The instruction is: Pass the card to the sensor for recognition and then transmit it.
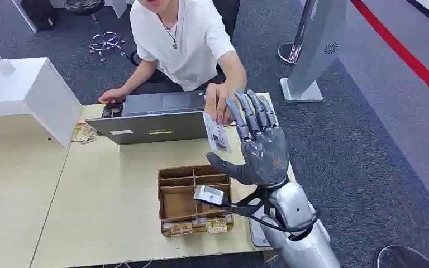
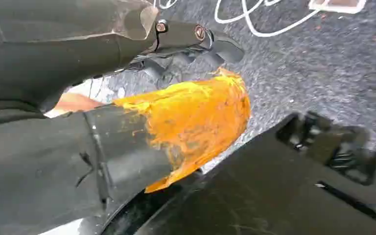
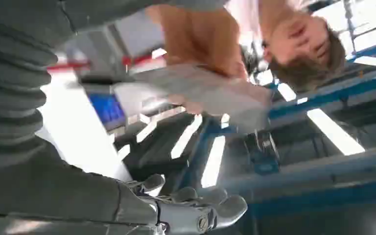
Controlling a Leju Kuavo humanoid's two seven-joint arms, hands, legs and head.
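From the head view, the right hand is raised upright above the table, fingers straight and spread, holding nothing. The card hangs just beside it, pinched by the person's hand.

The left wrist view shows the left hand blurred over carpet; its grasp cannot be told.

The right wrist view blurs the card.

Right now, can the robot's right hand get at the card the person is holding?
Probably yes. The right hand is raised and open beside the card, which the person's hand holds out; nothing stands between them.
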